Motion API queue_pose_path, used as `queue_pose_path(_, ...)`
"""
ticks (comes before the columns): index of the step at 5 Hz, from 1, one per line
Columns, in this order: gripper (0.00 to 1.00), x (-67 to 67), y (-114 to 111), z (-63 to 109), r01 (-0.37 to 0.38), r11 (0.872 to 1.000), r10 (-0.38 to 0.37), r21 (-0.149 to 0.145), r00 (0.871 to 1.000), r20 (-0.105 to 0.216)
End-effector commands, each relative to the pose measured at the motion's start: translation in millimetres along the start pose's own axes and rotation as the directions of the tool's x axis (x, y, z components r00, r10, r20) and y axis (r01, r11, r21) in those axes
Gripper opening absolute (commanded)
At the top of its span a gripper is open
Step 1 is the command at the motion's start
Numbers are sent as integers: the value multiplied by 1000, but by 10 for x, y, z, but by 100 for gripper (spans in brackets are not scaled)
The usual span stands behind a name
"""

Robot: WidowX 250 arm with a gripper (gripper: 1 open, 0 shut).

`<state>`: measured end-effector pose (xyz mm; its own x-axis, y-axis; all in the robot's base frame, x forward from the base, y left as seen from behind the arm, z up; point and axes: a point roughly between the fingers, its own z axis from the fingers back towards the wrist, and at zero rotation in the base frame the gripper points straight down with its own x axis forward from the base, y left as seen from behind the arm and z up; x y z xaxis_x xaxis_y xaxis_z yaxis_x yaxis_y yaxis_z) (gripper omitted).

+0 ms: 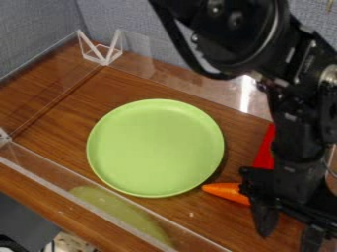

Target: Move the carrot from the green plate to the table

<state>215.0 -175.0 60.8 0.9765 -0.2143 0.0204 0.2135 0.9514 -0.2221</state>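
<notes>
The orange carrot point(224, 191) lies at the lower right rim of the green plate point(156, 148), its tip at the rim and most of its body over the table point(79, 98). My gripper point(290, 222) points down just right of the carrot. One dark finger point(263, 211) stands at the carrot's thick end and hides it. The other finger shows further right near the picture's edge. The two stand apart with a gap between them, and nothing is lifted.
A red ribbed block point(270, 146) stands behind my gripper, right of the plate. Clear acrylic walls point(53, 189) edge the table at the front and left. A white wire stand point(99, 46) sits at the far left corner. The arm's black body fills the upper right.
</notes>
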Motion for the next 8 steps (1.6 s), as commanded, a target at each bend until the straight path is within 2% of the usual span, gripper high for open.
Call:
queue_pose_path(1,100,123,-86,93,2,1000,-1,-20,999,44)
queue_pose_path(2,0,149,-7,139,26,999,-25,-28,999,42)
queue_pose_path(3,0,168,79,220,61,998,-60,-29,998,25)
queue_pose_path(4,0,175,70,382,167,986,-166,8,984,-59)
queue_pose_path(5,0,154,85,612,293,955,-284,36,947,-151)
queue_pose_path(6,0,112,112,883,370,927,-351,54,911,-215)
queue_pose_path(7,0,-76,163,1056,472,879,-439,72,858,-269)
queue_pose_path(8,0,-195,284,1137,593,802,-546,76,779,-309)
